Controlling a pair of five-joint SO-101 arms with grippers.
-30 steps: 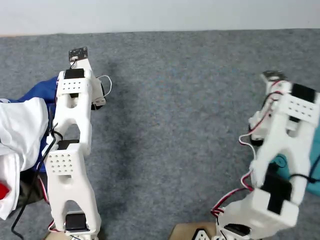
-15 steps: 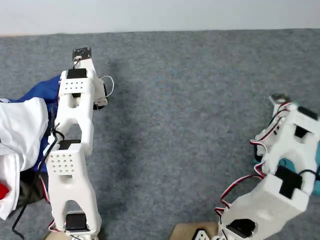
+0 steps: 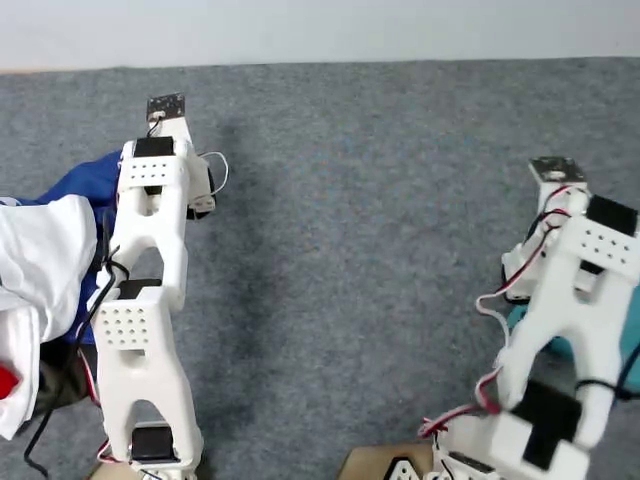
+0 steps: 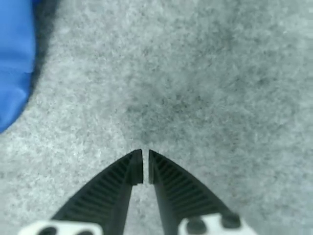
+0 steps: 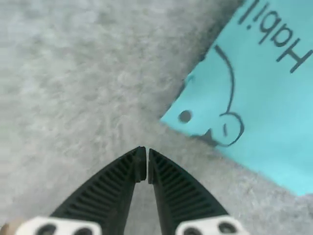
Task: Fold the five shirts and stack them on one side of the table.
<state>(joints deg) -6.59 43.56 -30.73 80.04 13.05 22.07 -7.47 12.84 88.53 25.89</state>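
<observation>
A pile of shirts lies at the table's left edge: a blue shirt [image 3: 85, 180] under a white shirt [image 3: 40, 270], with a bit of red cloth [image 3: 8, 382] at the front. The left arm [image 3: 150, 230] stands just right of this pile. My left gripper [image 4: 145, 166] is shut and empty over bare grey carpet, with the blue shirt [image 4: 14, 63] off to one side. A teal shirt [image 3: 628, 350] lies at the right edge under the right arm [image 3: 570, 290]. My right gripper [image 5: 146, 164] is shut and empty just off the printed teal shirt's [image 5: 259, 98] corner.
Grey carpet [image 3: 360, 220] covers the table between the two arms. A pale wall band [image 3: 320, 30] runs along the far edge. A brown board [image 3: 380, 465] sits at the front edge between the arm bases. Red and black cables hang from the right arm.
The right arm moved toward the front right half a second ago and has come back toward the far edge and slightly left. The left arm has hardly moved.
</observation>
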